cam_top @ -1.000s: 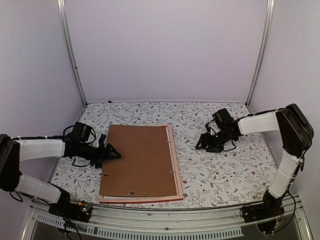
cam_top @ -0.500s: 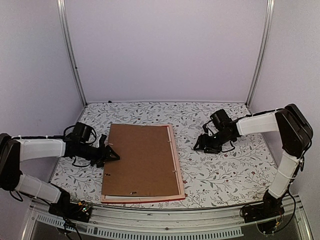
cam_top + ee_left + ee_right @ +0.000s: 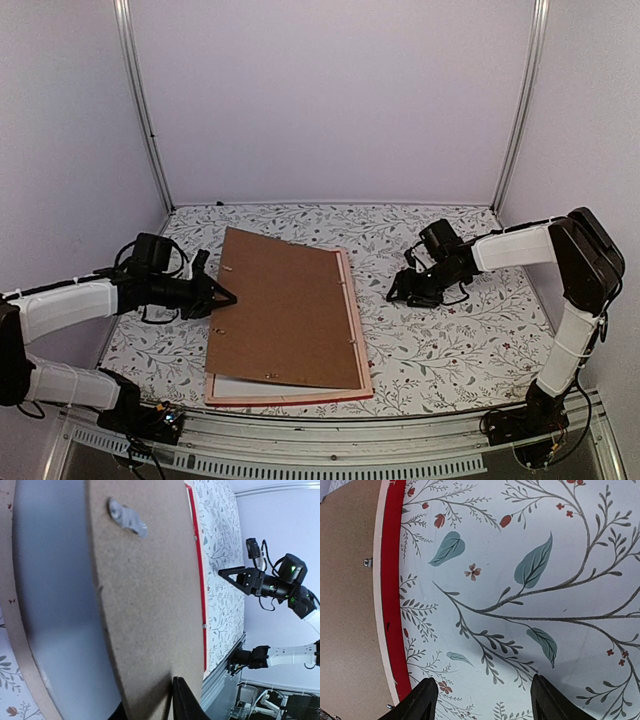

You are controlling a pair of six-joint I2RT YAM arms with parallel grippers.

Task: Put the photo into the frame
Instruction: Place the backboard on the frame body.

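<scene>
**Backing board tipped up at left, white sheet exposed in frame**

Left pincer at left side of tabletop, pinching left edge of brown backing board, one finger above and one below. Board raised along that edge, right edge down on the frame, tilted like a lid. No sag seen though held by one edge only. Judged stiff, thin and light, matte face with little slip, fine to carry by an edge pinch.

Under the board, white sheet lying flat inside frame, left of centre and toward near edge of tabletop. Read as the photo, plain back up, though cannot rule out the mat. Judged thin paper: light, floppy, easy to crease, flush on whatever lies below, so hard to get a finger under. Best taken at the exposed left edge or near-left corner with a shallow pinch on the margin, never mid-sheet.

Frame face down, pale back up, red edge showing, thin rails. Judged rigid but light, likely to slide if nudged. Small metal tabs on right rail, possible snag. Better held on a rail than at a corner.

Right pincer spread wide, gripping nothing, hovering low over tabletop right of centre, near frame's right rail but apart from it.
</scene>
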